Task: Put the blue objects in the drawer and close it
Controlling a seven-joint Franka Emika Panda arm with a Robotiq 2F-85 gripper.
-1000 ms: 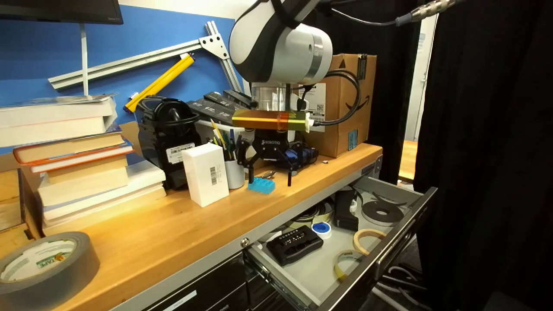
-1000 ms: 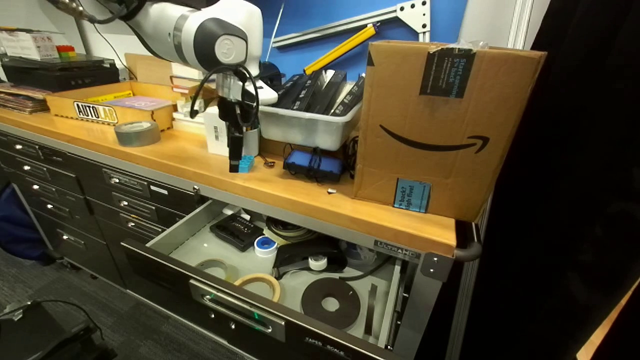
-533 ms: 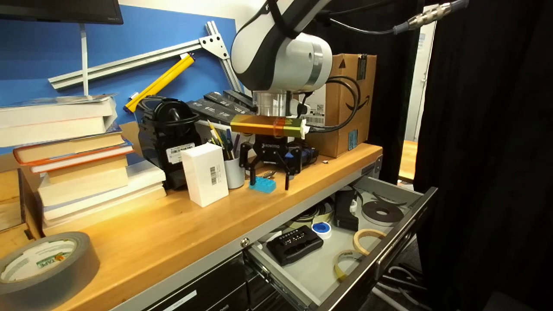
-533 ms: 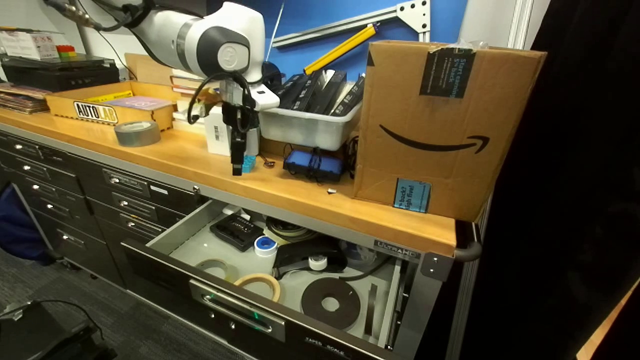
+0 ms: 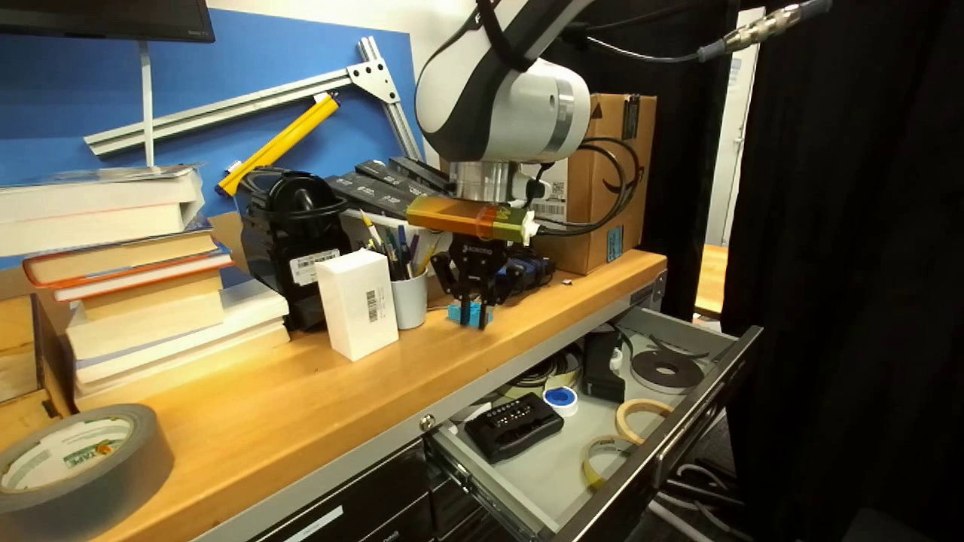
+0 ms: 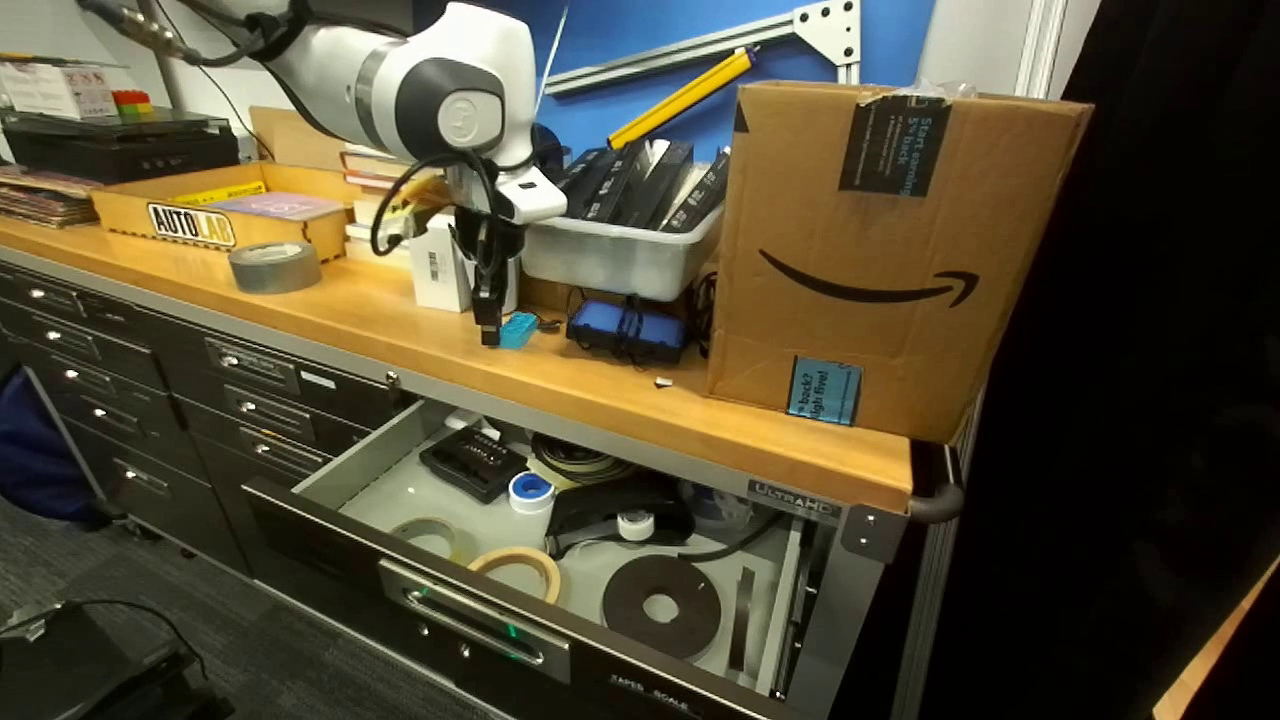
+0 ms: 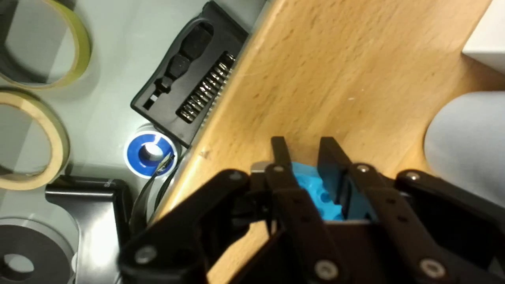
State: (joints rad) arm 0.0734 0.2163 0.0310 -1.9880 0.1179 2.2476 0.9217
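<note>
A bright cyan-blue toy brick (image 5: pixel 476 315) rests on the wooden bench top, also visible as the brick (image 7: pixel 315 189) in the wrist view. My gripper (image 5: pixel 475 325) is down at bench height with its fingers drawn near each other around part of the brick. Whether they grip it I cannot tell; a gap shows between the tips. In an exterior view the brick (image 6: pixel 518 330) sticks out behind the gripper (image 6: pixel 490 340). The dark-blue pad-like object (image 6: pixel 627 322), wrapped in black cable, lies further along the bench. Below, the drawer (image 6: pixel 375 495) is pulled out.
A white box (image 5: pixel 358 305) and a pen cup (image 5: pixel 410 301) stand beside the gripper. A big cardboard box (image 6: pixel 900 250) and a plastic bin (image 6: pixel 620 250) are at the back. Tape rolls, a black bit case (image 5: pixel 516 425) and other items lie in the drawer.
The fingers have come much closer together. The gripper has shifted slightly to the right in one exterior view, and the brick has moved the same way and looks turned.
</note>
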